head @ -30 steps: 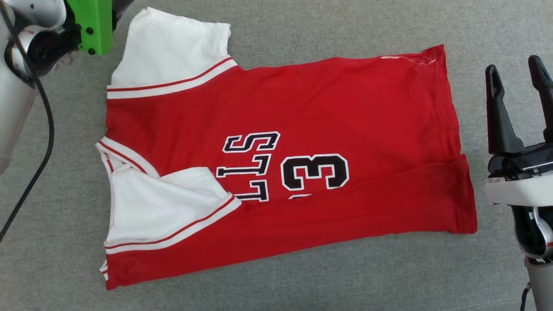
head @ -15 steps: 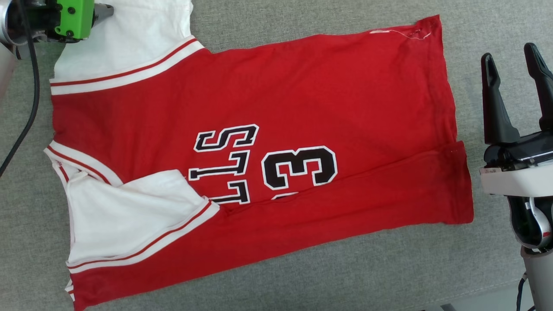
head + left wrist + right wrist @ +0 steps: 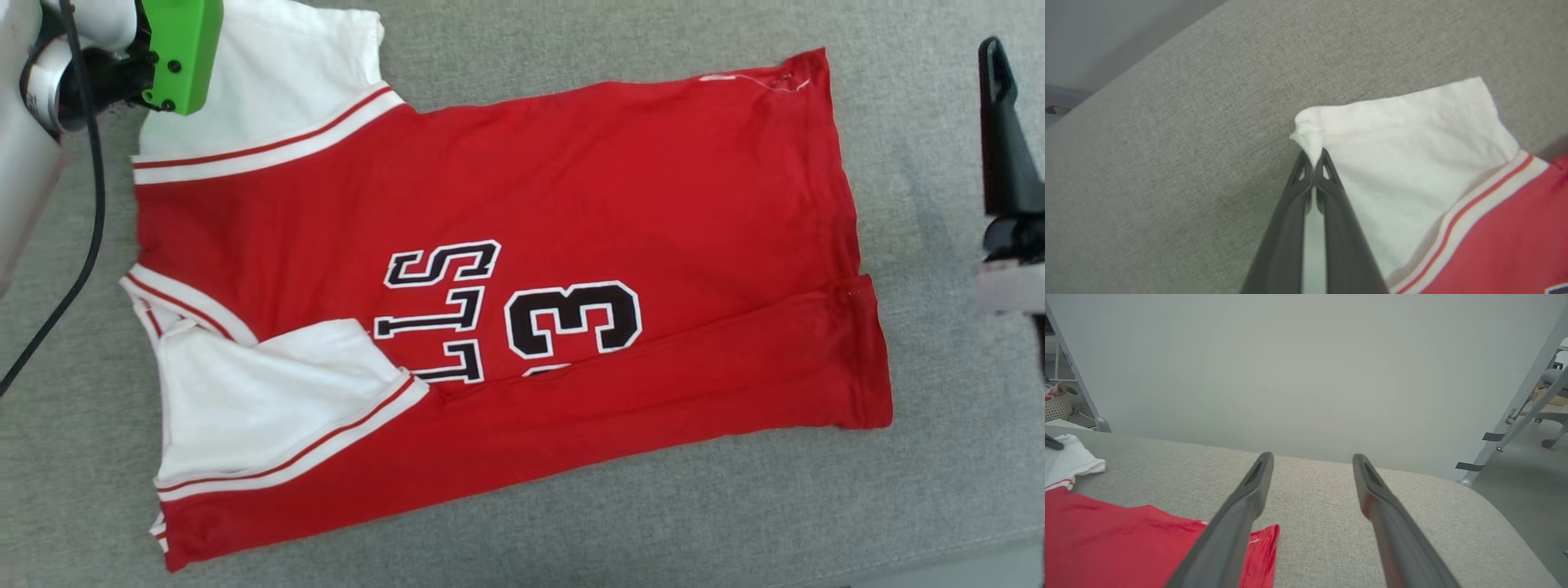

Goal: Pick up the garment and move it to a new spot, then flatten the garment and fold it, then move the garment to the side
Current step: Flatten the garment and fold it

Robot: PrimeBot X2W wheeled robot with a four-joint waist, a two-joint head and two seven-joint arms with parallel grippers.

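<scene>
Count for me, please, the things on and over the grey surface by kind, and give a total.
Garments: 1, the red jersey
Grippers: 2, the left gripper shut on the jersey's white sleeve, and the right gripper open and holding nothing
Surfaces: 1, the grey surface
Total: 4

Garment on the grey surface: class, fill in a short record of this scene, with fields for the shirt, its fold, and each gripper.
garment: red shirt with white sleeves, spread on the grey padded surface
fold: one long side turned in over part of the lettering
left gripper: shut on the corner of the outspread sleeve
right gripper: open, beside the hem, apart from the cloth
</scene>
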